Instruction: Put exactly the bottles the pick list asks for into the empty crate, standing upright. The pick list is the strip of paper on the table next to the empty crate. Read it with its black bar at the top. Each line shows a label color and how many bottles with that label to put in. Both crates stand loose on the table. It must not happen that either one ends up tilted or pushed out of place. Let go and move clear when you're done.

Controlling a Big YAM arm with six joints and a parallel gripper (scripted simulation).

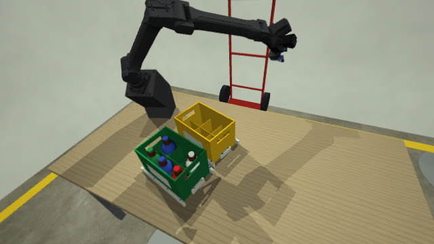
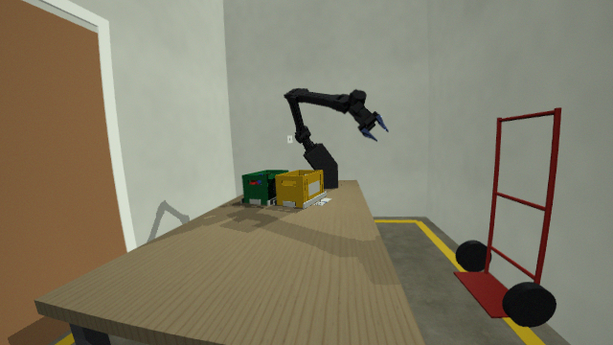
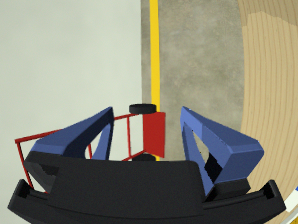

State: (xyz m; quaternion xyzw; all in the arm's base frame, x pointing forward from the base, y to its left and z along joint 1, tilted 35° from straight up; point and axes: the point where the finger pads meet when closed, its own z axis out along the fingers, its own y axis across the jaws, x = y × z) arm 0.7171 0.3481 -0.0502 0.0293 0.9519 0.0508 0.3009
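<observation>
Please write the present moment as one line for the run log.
pincer: open, nothing held | yellow crate: no bottles visible | green crate: five bottles visible

Tabletop (image 1: 339, 163) (image 2: 268, 278) (image 3: 270, 80): looked like wood, pale brown, fine parallel grain, matt. Crates, green (image 1: 191, 183) (image 2: 253, 192) and yellow (image 1: 222, 137) (image 2: 292, 192): both plastic-looking, flat-faced, smooth, low sheen. Bottle caps in the green crate: too small for finish to be judged. Pick list (image 2: 322, 202): looked like white paper. Arm (image 1: 224, 25) (image 2: 321, 99): dark, matt, smooth housings; metal or plastic could not be told. Jaws (image 1: 279, 58) (image 2: 373, 128): blue fingers, smooth, plastic-looking, soft sheen. Hand truck (image 1: 230, 68) (image 2: 551, 192) (image 3: 154, 135): red, painted-metal look; wheels dark, matt, rubber-like. Floor (image 1: 88, 210) (image 2: 407, 259) (image 3: 200, 50): mottled grey, concrete-like.
</observation>
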